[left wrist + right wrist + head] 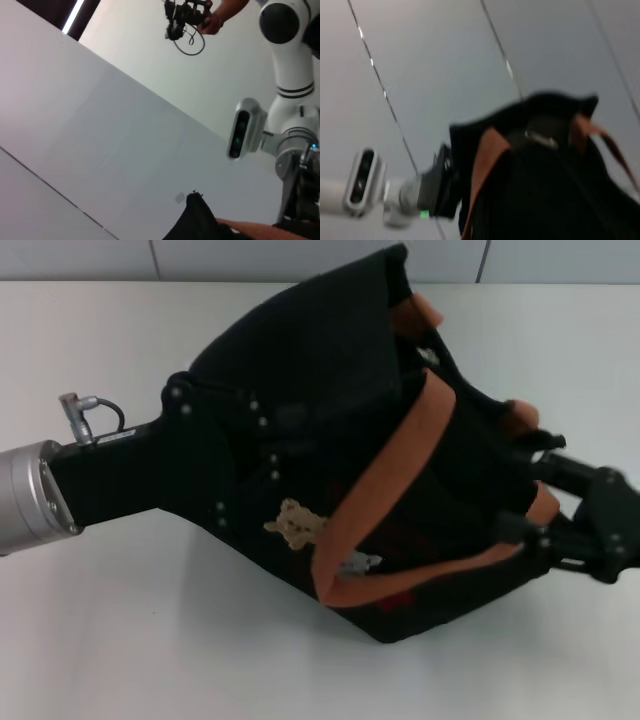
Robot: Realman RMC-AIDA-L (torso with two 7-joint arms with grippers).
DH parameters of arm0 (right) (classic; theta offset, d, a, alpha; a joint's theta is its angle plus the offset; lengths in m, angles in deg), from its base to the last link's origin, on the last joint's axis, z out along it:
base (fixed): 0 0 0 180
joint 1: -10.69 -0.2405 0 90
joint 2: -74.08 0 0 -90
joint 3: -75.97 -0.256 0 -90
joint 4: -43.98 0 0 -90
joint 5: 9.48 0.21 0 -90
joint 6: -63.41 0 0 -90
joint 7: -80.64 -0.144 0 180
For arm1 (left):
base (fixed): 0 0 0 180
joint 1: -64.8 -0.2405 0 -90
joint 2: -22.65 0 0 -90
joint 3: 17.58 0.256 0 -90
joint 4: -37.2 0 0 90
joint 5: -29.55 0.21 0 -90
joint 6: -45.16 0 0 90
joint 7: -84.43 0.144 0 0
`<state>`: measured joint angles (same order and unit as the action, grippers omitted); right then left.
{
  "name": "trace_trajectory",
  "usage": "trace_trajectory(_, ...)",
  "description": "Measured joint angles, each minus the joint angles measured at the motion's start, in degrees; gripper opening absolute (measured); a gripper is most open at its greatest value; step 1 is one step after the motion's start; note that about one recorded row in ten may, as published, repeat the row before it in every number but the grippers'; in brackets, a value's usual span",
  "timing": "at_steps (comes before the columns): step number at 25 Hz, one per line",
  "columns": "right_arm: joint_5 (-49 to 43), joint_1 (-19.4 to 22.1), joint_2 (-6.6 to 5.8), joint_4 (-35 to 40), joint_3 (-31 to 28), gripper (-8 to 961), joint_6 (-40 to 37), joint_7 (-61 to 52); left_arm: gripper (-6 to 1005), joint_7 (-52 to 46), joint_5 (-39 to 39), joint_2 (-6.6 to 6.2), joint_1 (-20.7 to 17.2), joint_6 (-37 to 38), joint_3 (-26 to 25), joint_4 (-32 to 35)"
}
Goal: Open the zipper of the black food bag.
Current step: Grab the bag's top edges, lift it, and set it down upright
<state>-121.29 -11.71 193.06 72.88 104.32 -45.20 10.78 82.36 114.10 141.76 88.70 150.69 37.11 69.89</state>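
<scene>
While both grippers are bracing the black food bag (400,470) mid-desk, you're needing the zipper (542,139) pull next; I cannot tell the left's fingers, the right's are open.

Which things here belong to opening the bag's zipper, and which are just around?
Job:
black food bag, tipped on its side
left gripper against the bag
right gripper at its other end
silver zipper pull

Around:
white table
bear patch
orange handles

We see a white table (120,640) running back to a pale panelled wall (300,258); above the wall, a ceiling light strip (73,16) glows.
</scene>
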Motion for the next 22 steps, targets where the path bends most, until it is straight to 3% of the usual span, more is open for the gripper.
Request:
trace_trajectory(4, -3.01, -1.97, 0.13, 0.21, 4.05, 831, 3.62, -3.43, 92, 0.17, -0.01, 0.03, 0.17, -0.07, 0.50, 0.02)
trace_trajectory(11, -5.00, -6.57, 0.23, 0.61, 16.63, 831, 12.20, -12.26, 74, 0.18, -2.78, 0.06, 0.20, 0.75, 2.61, 0.46)
trace_trajectory(12, -5.00, -7.04, 0.38, 0.51, 17.60, 795, 13.05, -12.26, 70, 0.18, -3.97, 0.07, 0.21, 0.82, 3.53, 0.59)
trace_trajectory(16, -4.52, -9.16, 0.71, -0.67, 18.63, 649, 15.04, -11.94, 52, 0.18, -7.34, 0.07, 0.24, 0.71, 7.52, 1.63)
trace_trajectory(22, -0.74, -9.41, 0.78, -1.64, 18.74, 650, 15.30, -8.80, 25, 0.16, -8.15, 0.07, 0.66, 0.03, 9.50, 1.66)
